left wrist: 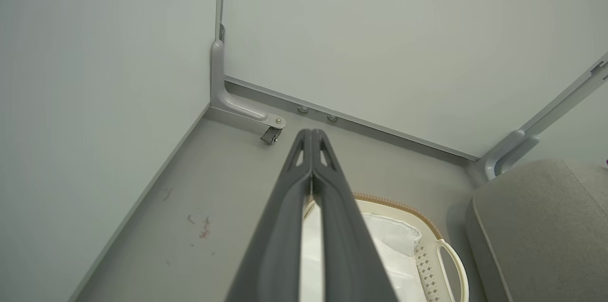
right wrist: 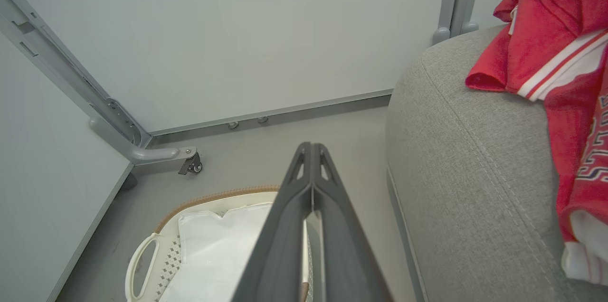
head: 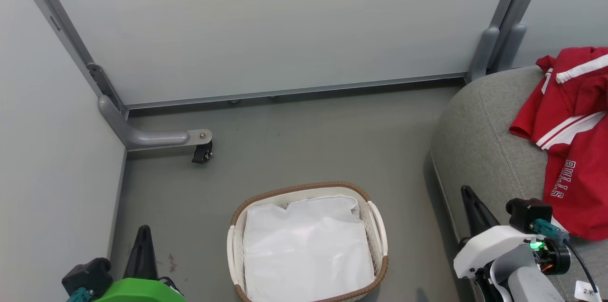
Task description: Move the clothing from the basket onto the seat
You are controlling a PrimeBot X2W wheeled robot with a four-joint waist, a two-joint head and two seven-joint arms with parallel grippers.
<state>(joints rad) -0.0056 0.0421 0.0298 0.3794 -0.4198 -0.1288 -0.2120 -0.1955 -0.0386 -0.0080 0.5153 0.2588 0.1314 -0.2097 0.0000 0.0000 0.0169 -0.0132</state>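
Red, white-striped clothing (head: 579, 169) lies spread on the grey seat (head: 484, 159); the cream, brown-rimmed basket (head: 304, 187) stands upright nearby.

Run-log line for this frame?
red garments with white stripe trim: on grey woven-fabric seat | cream perforated plastic basket: holds white sheet | left gripper: shut, empty | right gripper: shut, empty
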